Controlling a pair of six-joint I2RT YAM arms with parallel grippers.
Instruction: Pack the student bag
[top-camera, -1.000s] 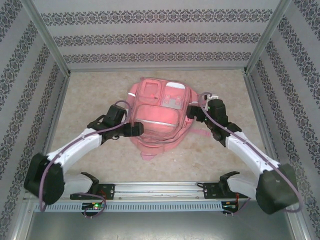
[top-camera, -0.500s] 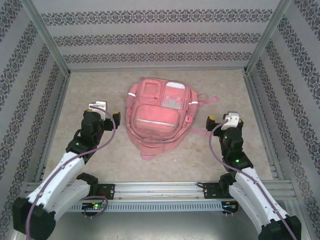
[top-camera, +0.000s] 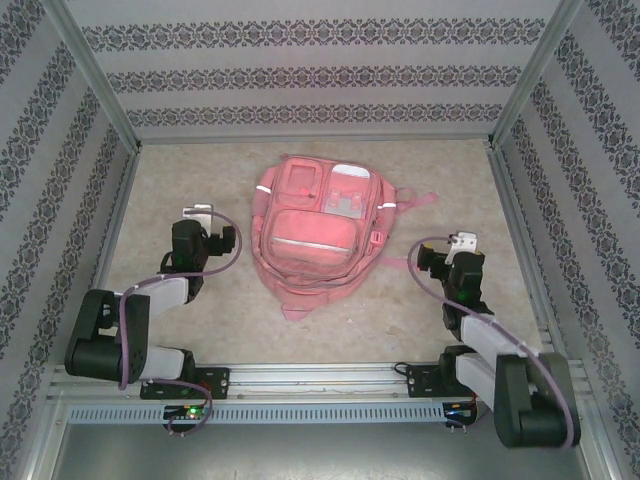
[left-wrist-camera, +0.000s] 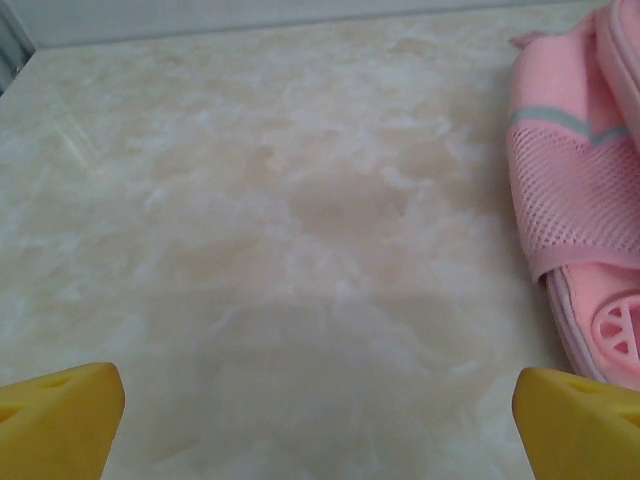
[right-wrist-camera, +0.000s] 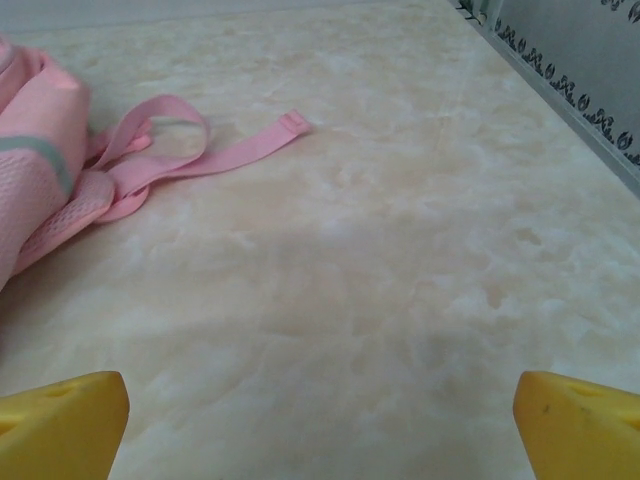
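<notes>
The student bag (top-camera: 315, 225), a pink backpack with zipped front pockets and a clear window pocket, lies flat in the middle of the table. My left gripper (top-camera: 205, 225) rests to its left, open and empty. In the left wrist view its yellow fingertips (left-wrist-camera: 60, 420) stand wide apart over bare table, with the bag's mesh side (left-wrist-camera: 580, 190) at the right edge. My right gripper (top-camera: 445, 250) sits to the bag's right, also open and empty. Its fingertips (right-wrist-camera: 60, 425) frame bare table, and the bag (right-wrist-camera: 35, 150) and a loose pink strap (right-wrist-camera: 215, 155) lie at the left.
Patterned walls (top-camera: 320, 75) and metal frame posts enclose the beige marbled table (top-camera: 180, 180) on three sides. A rail (top-camera: 320, 380) carrying both arm bases runs along the near edge. Another strap (top-camera: 415, 200) trails from the bag's upper right.
Both arms have drawn back from the bag's sides and folded up. The bag has stayed in place.
</notes>
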